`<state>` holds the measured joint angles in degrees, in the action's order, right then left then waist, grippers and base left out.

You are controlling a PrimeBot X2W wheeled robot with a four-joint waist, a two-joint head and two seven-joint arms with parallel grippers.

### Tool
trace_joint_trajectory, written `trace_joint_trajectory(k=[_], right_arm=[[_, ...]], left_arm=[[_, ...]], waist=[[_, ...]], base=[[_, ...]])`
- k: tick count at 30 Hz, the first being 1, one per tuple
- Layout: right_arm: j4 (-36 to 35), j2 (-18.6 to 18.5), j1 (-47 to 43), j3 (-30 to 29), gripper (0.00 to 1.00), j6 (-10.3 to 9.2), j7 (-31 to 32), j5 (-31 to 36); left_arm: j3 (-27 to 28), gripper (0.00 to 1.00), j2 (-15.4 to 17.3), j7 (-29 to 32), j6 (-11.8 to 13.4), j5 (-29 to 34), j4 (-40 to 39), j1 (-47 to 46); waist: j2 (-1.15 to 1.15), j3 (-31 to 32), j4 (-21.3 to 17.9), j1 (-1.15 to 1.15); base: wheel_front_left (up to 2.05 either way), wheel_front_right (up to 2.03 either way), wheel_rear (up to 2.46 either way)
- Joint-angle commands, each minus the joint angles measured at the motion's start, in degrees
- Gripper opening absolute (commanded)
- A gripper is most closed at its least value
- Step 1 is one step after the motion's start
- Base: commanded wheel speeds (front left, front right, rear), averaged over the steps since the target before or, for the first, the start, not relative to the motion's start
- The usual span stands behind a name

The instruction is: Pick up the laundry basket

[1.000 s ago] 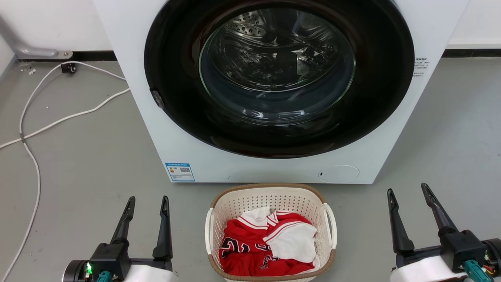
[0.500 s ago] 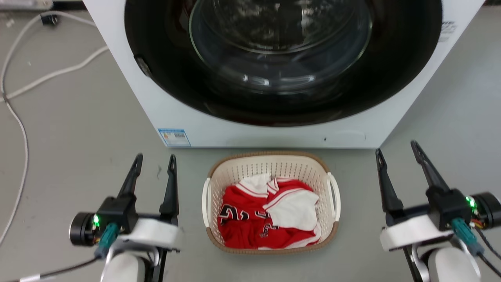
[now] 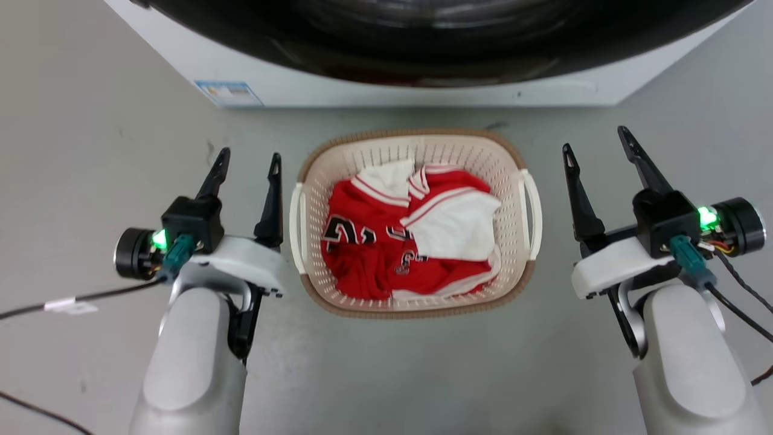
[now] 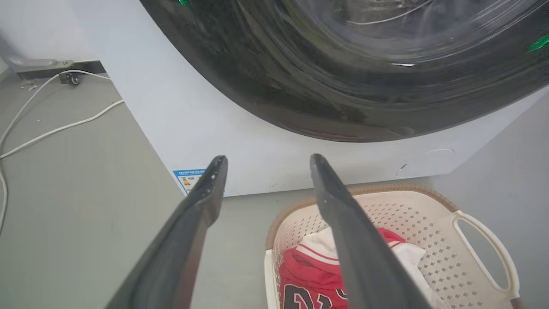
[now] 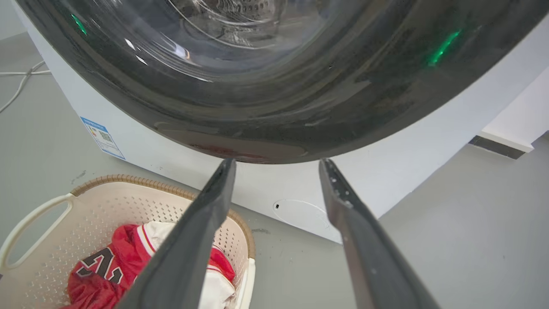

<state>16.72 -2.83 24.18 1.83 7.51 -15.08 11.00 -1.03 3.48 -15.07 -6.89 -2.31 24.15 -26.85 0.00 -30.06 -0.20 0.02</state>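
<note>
Both my jaws open, empty, flanking laundry basket (image 3: 459, 154). Risk: uneven grab on handles (image 3: 535, 205) tilts it, jersey (image 3: 356, 266) spills.

Black left hand (image 3: 251, 153), right hand (image 3: 594, 138); pale forearms (image 3: 193, 362).

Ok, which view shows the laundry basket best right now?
The head view: the laundry basket is seen from above, with its whole rim, both handles and the clothes inside. Each wrist view shows its far end and one handle, cut off at the bottom edge.
</note>
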Motion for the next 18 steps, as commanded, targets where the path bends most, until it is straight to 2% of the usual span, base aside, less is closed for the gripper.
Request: trace_joint_trajectory(k=[1,8,18], right_arm=[[2.19,-0.08,1.97,-0.02,1.0,-0.04,-0.14,1.05],[10.02,-0.08,7.15,0.37,1.0,-0.05,-0.15,3.58],[17.47,-0.08,13.42,-0.75,1.0,-0.05,-0.14,5.64]], left_arm=[[-0.37,1.0,0.07,-0.16,-0.14,-0.1,2.38,-2.47],[-1.79,1.0,0.43,-0.16,-0.36,0.48,11.64,-8.82],[-3.17,1.0,0.27,-0.16,-0.36,0.38,22.9,-16.24]], waist=[[0.0,-5.44,-0.42,-0.02],[0.0,-10.57,-0.26,-0.02],[0.0,-18.36,0.7,-0.02]], base=[[0.0,0.0,0.0],[0.0,0.0,0.0],[0.0,0.0,0.0]])
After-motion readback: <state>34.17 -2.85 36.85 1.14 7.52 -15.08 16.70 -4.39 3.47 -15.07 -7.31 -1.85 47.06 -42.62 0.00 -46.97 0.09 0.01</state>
